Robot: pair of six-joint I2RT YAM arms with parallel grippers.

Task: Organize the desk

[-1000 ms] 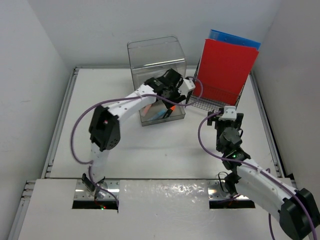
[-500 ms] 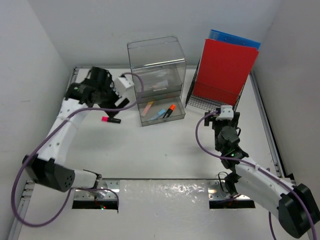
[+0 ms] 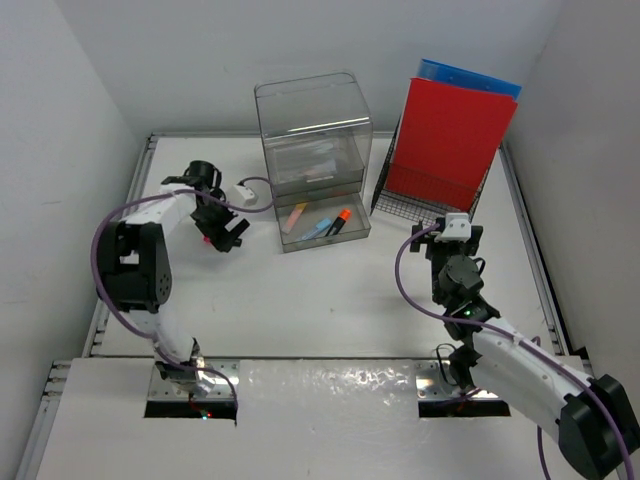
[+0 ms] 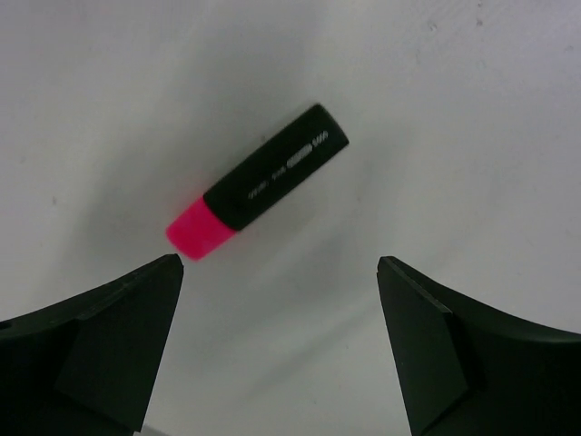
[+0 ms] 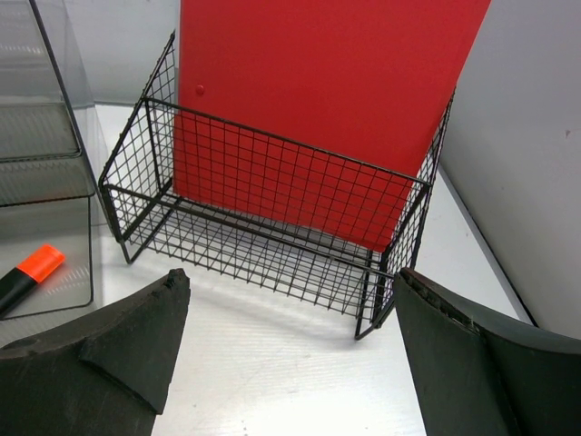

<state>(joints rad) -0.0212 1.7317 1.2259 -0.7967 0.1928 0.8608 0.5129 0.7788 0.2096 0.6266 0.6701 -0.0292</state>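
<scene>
The white desk (image 3: 330, 300) holds a pink highlighter with a black body (image 4: 259, 182), lying flat on its left part. My left gripper (image 4: 280, 263) hovers just over it, open wide, with nothing between the fingers; the pink end lies close to the left fingertip (image 4: 168, 272). From above, the left gripper (image 3: 224, 236) covers most of the highlighter (image 3: 206, 240). My right gripper (image 5: 290, 277) is open and empty, well above the desk and facing the black wire rack (image 5: 263, 218); in the top view the right gripper (image 3: 450, 243) sits right of centre.
A clear plastic drawer box (image 3: 315, 150) stands at the back centre, its bottom drawer pulled out with pink (image 3: 297, 214), blue (image 3: 318, 228) and orange (image 3: 340, 218) highlighters inside. The wire rack (image 3: 425, 200) holds a red folder (image 3: 450, 130) and a blue one (image 3: 470, 78).
My left arm swung from the drawer box to the desk's left side and came down over the pink highlighter, its jaws opening wider. The right arm stayed still.
</scene>
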